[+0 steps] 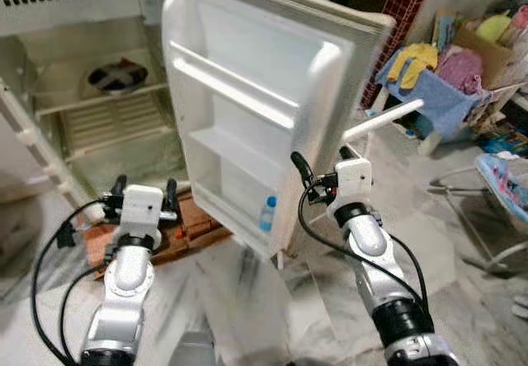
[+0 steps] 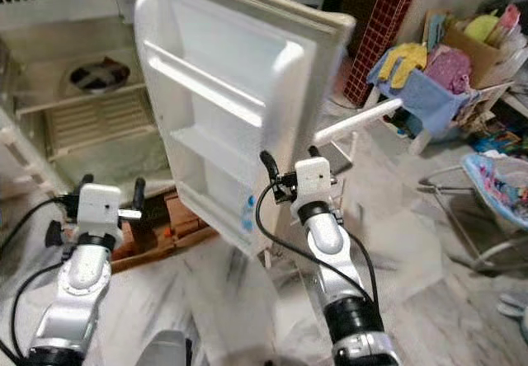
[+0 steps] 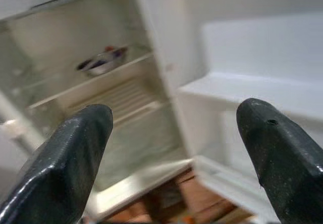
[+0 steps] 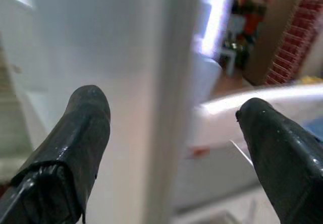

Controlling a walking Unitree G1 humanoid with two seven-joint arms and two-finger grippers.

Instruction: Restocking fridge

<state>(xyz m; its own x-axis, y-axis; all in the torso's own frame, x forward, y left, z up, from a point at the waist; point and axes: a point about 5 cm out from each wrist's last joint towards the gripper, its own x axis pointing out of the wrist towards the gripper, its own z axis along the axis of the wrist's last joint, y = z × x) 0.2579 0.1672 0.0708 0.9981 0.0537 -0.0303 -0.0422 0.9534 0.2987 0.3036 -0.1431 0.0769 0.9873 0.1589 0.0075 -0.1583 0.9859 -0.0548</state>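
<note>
Step in hand, as judged: door-handling stage of restocking; neither gripper carries stock.

Right gripper [image 1: 318, 166]: two black fingers spread wide, straddling the free edge of the white moulded-plastic fridge door [image 1: 247, 77]. Holding nothing.

Left gripper [image 1: 145, 194]: fingers wide apart, empty, raised before the open cabinet.

Door, lower shelf: one clear plastic bottle with blue label [image 1: 267, 213]. Upper door shelves: bare.

Cabinet of old cream-white fridge [image 1: 74, 69]: shelf above the ribbed one holds one dark round bowl [image 1: 118, 76]; contents too blurred to tell.

Beyond, to the right: basket of blue, yellow and purple cloths [image 1: 450, 73].

Next move calls for swinging the door fully clear, then fetching stock.
</note>
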